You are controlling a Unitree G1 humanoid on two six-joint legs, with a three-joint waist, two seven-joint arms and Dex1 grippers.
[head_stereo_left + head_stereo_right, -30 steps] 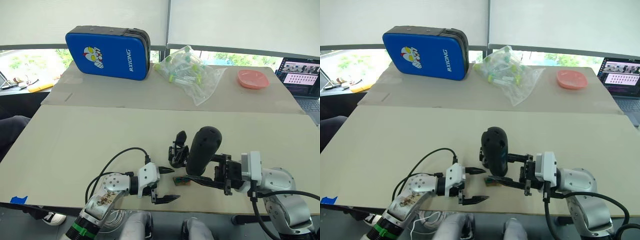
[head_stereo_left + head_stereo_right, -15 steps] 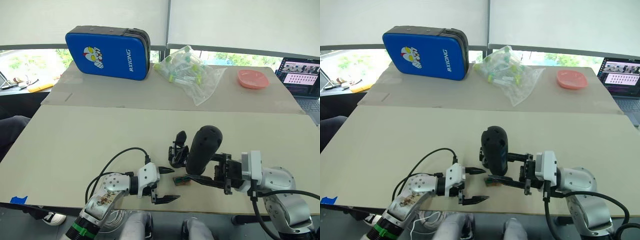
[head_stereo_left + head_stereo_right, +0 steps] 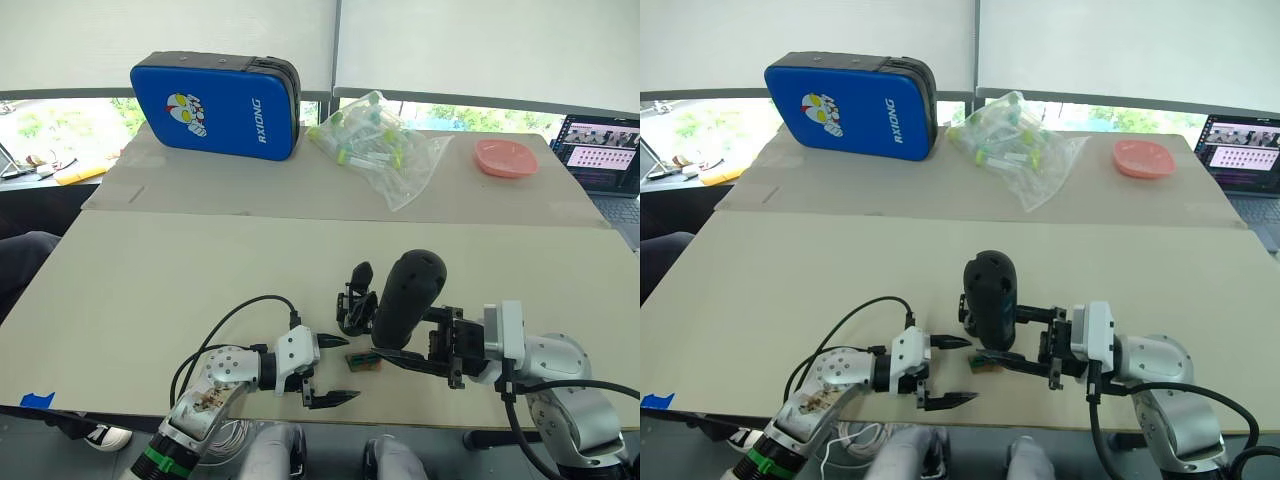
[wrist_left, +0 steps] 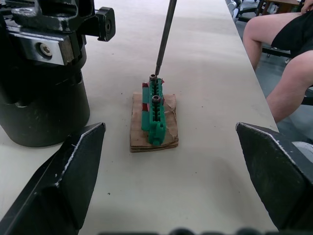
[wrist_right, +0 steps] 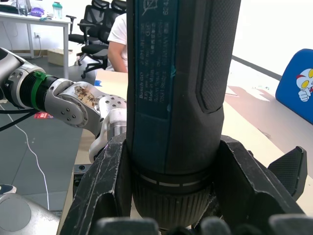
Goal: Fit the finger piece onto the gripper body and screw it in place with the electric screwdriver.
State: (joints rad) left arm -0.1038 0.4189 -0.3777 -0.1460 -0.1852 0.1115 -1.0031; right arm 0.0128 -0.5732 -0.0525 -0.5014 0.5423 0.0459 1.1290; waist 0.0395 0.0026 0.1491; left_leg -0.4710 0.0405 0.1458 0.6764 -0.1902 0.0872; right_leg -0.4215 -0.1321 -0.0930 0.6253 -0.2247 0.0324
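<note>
Right claw (image 3: 425, 345): clamped round the electric screwdriver (image 3: 405, 299), a thick matte-black cylinder with a thin metal bit (image 4: 165, 35), held upright with the bit pointing down. The right wrist view shows both fingers pressed against the barrel.

Landmark: the small green block on a brown card base (image 4: 154, 117), lying on the beige worktop (image 3: 180, 280) close to its near edge. It holds two screws (image 4: 155, 98) in a row. The bit tip rests on or just above the farther screw head; actual contact cannot be confirmed.

Left claw (image 3: 322, 369): wide apart and holding nothing, hovering just beside the green block on the robot's left, fingers straddling the line toward it.

Gripper body (image 4: 41, 73): a black mechanical assembly with a round base and a metal screw plate, standing on the worktop just beyond the green block, near it but apart. An upright black finger (image 3: 360, 275) rises from it.

Finger piece: the upright black finger standing on the gripper body.

Assessment: the driver is in hand and appears to be collecting a screw from the block. No screw is seen on the bit. Judged outstanding: lifting the screw and driving the screw into the gripper body.
</note>
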